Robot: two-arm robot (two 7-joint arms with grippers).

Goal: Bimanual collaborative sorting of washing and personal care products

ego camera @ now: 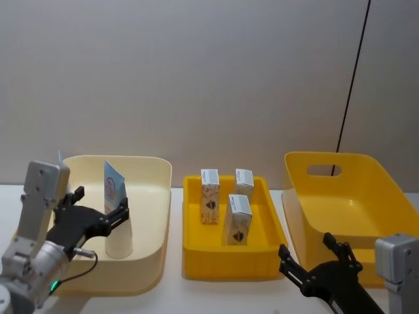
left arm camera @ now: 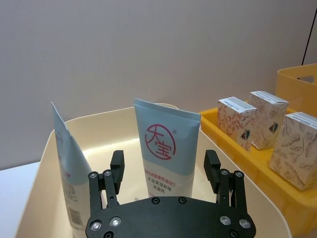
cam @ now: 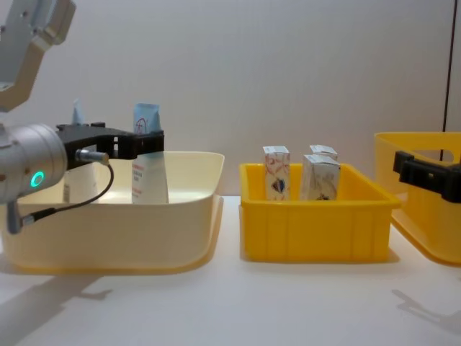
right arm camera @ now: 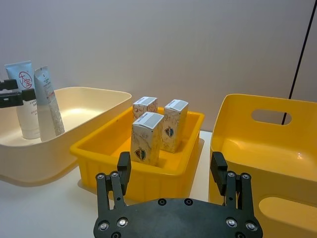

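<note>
The right gripper (right arm camera: 171,162) hovers low over the white bench (cam: 230,303), jaws spread wide and holding nothing, facing a shallow yellow tray (ego camera: 229,265) and a deep yellow bin (ego camera: 347,196). The left gripper (ego camera: 97,205) hangs above the cream bin (ego camera: 157,216), jaws wide. A pale blue-and-white squeeze tube (left arm camera: 166,148) stands crimped end up in that bin, in line with the gap between the jaws and apparently untouched. A second tube (left arm camera: 67,163) stands beside it, nearer the bin's left wall. Three printed white cartons (ego camera: 239,219) stand upright in the tray, one nearer and two behind.
</note>
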